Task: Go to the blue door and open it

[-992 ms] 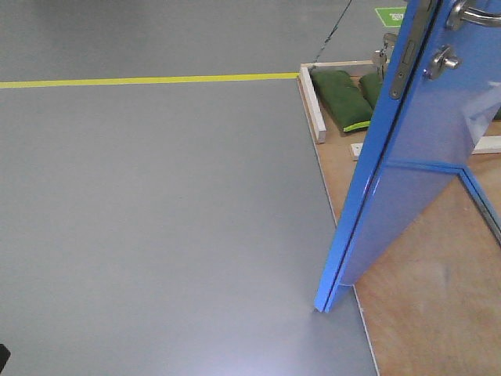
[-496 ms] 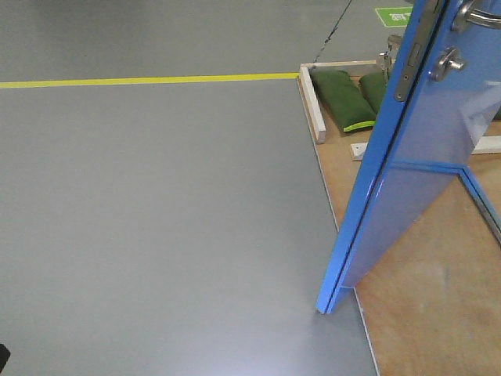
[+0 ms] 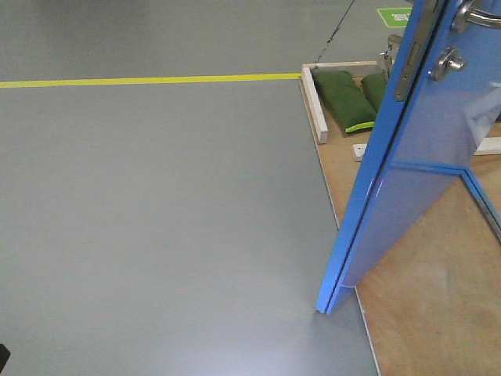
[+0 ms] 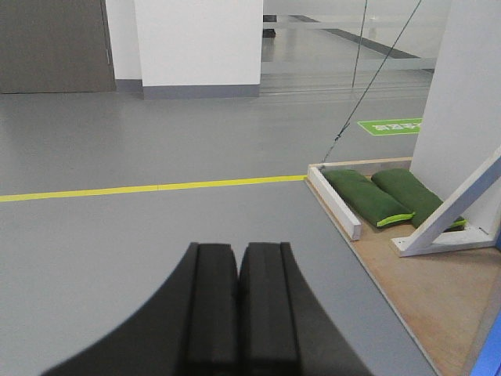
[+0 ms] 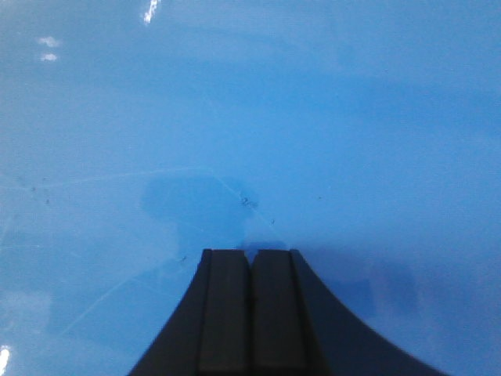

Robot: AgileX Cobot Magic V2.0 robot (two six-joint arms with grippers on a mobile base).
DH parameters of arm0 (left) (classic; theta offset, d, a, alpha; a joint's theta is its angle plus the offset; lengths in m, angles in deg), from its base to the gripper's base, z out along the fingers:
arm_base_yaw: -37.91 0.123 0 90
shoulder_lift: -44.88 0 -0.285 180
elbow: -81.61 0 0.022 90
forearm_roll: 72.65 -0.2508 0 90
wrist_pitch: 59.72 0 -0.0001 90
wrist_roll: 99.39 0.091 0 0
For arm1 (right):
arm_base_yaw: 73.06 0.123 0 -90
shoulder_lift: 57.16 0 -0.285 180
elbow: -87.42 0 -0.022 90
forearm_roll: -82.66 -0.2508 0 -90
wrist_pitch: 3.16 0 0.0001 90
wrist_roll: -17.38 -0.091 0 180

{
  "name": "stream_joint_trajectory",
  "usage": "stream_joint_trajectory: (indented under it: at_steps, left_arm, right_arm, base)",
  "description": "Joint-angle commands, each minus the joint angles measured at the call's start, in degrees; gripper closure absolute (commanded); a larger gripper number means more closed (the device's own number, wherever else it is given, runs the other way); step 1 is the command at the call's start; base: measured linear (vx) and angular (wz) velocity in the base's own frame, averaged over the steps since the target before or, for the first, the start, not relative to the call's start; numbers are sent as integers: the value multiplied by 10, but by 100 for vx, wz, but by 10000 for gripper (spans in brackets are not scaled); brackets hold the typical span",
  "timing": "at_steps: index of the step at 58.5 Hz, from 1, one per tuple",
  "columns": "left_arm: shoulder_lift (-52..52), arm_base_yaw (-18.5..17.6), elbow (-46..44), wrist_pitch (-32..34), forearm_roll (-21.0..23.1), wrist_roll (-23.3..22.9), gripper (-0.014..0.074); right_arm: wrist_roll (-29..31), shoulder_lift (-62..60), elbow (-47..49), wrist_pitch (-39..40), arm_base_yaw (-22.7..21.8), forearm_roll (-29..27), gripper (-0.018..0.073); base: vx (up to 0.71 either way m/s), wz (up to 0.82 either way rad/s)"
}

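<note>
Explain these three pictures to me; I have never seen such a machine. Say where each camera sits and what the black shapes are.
This is a wheeled robot with two arms. The front view looks down from its body: the blue door, apparently partly open, stands on a wooden platform, with a silver lever handle and green sandbags behind. The other cameras sit on the wrists; the black shapes are grippers. The left gripper is shut and empty above grey floor. The right gripper, also shut and empty, faces the door's surface up close.
</note>
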Motion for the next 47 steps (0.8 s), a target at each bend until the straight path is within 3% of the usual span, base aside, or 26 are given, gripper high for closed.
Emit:
stream_joint_trajectory:
  at_steps: [1, 47]
  left_arm:
    - [7, -1, -14, 48, 3, -4, 524]
    - [7, -1, -14, 48, 3, -4, 524]
  right_arm:
    - [7, -27, 18, -1, 4, -28, 561]
    - [7, -27, 18, -1, 4, -28, 561]
  base:
    - [2, 1]
    - [5, 3]
